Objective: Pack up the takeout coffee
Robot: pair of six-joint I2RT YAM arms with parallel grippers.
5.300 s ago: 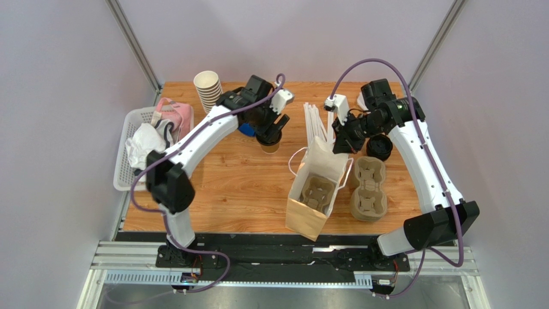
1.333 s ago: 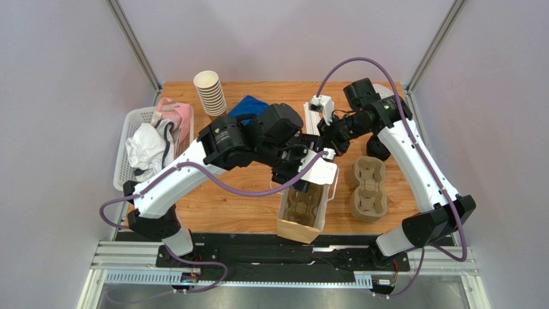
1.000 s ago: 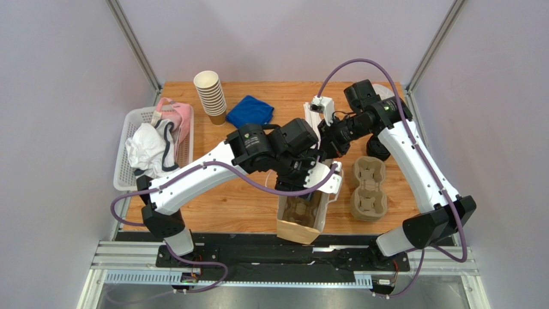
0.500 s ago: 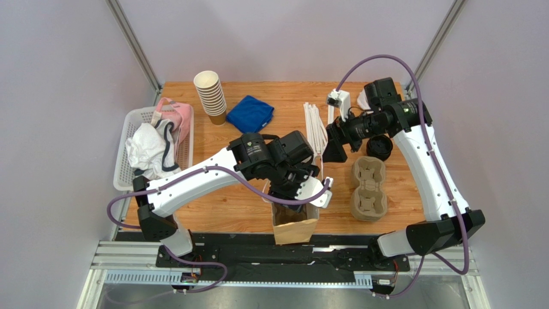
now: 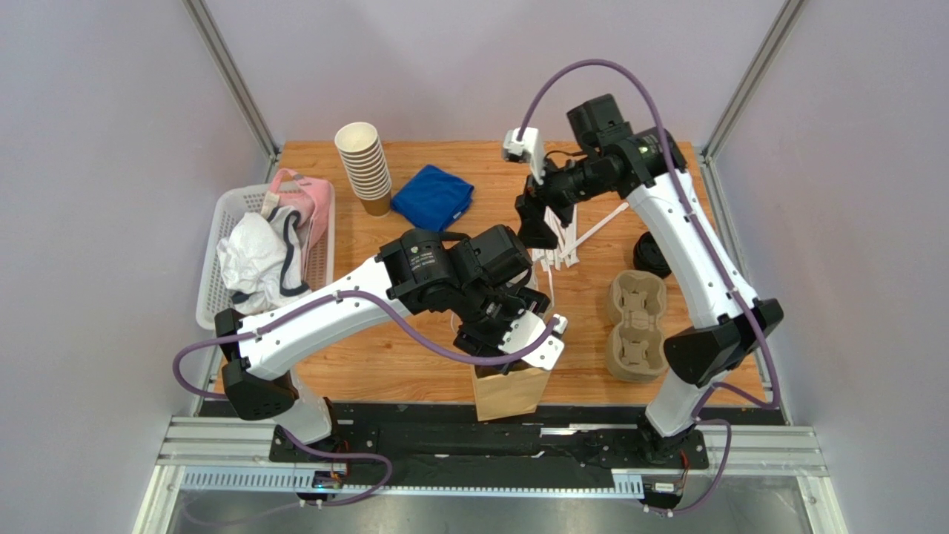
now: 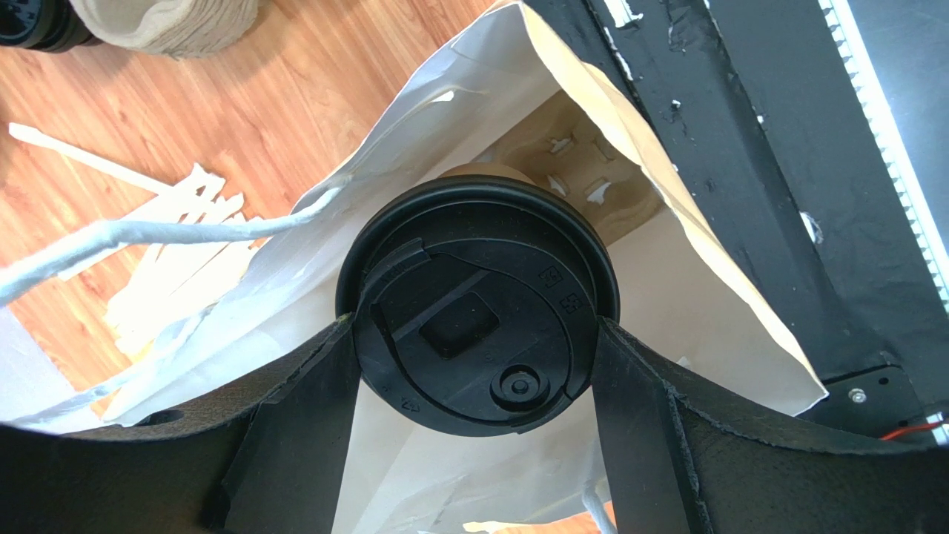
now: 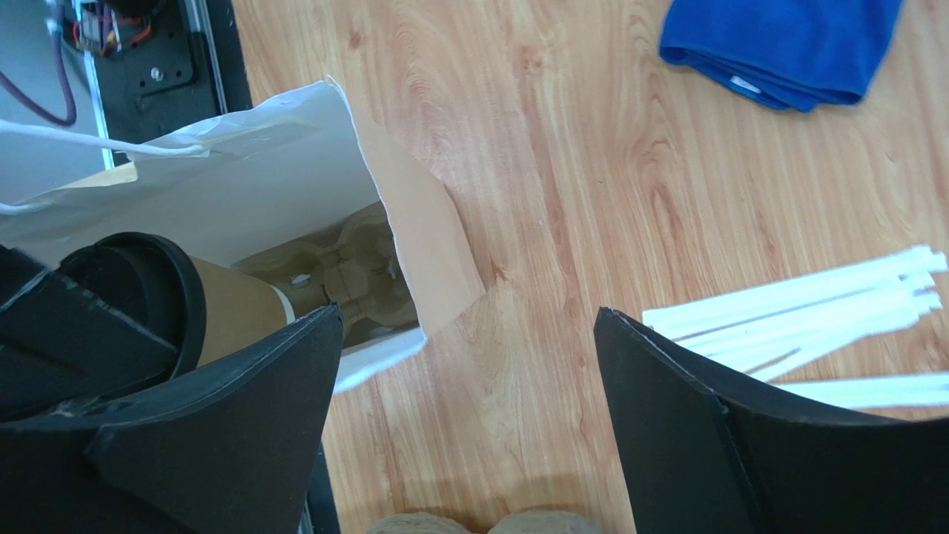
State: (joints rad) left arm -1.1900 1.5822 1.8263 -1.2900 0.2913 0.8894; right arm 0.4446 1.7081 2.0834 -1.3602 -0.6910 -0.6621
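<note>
Gripping the takeout coffee (image 6: 477, 317) from two sides, the left tool (image 6: 477, 339) has its black fingers closed against the sides of the lid, at the lower middle of the left wrist view. Seen from above, the lid is round, black and slightly glossy. It has a raised outer rim, a sunken rectangular panel near its middle, a small round dot close to its lower edge and tiny embossed marks toward the right. At the left edge of the right wrist view, the cup's plain brown kraft side shows below the lid, leaning across the frame.

The coffee sits in the open mouth of the paper bag (image 6: 680, 289), whose white inner walls rise around it. A pulp carrier (image 6: 596, 189) lies in the bag beyond the cup; whether the cup's base touches it cannot be told. In the top view the bag stands at the lower middle of the table (image 5: 356, 373), near its bottom edge. The left arm's wrist covers the bag's mouth there, and the coffee is hidden beneath it.

The right tool (image 7: 468, 323) is spread wide and holds nothing. It hangs above bare wood, between the bag at the left and white straws (image 7: 802, 306) at the right. A blue cloth (image 7: 780, 45) lies at the upper right of that view.
</note>
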